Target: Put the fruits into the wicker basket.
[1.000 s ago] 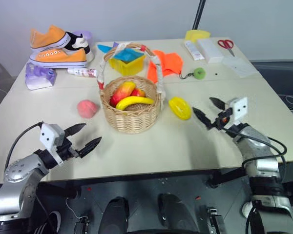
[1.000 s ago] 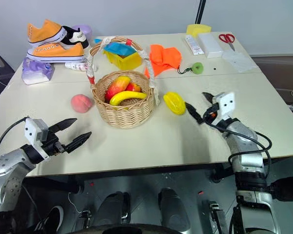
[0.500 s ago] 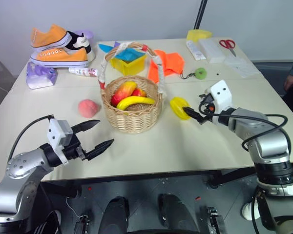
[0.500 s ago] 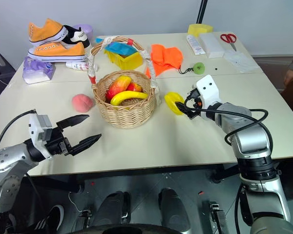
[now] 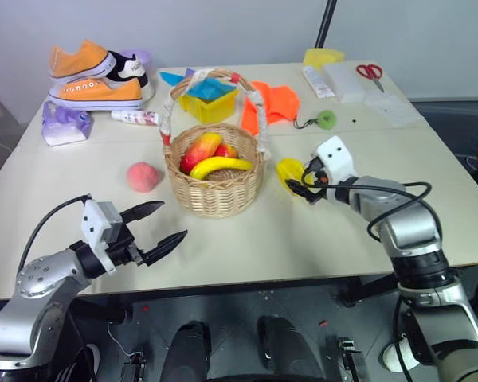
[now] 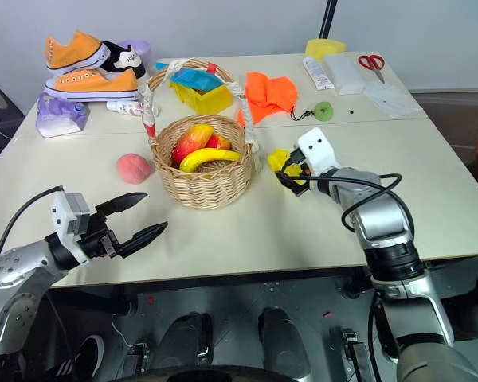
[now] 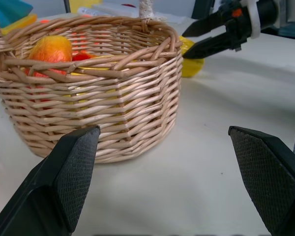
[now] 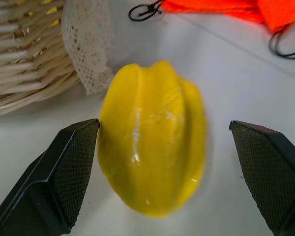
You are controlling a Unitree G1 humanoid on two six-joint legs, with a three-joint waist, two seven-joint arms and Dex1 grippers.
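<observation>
Wicker basket (image 5: 215, 185), frame centre: holds banana (image 5: 219, 165), mango and a round red-yellow fruit. Yellow oval fruit (image 5: 289, 170) just right of it, between the wide-open right gripper (image 5: 295, 188) fingers; peach (image 5: 143, 177) left of basket. Left gripper (image 5: 161, 228), lower left, wide open, empty.

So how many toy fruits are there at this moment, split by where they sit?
In the wicker basket: 3 seen, the banana, the mango and a round red-yellow fruit beside the mango that I cannot identify.
On the table: 2, the peach and the yellow ridged fruit.
Total: 5 fruits seen.
</observation>
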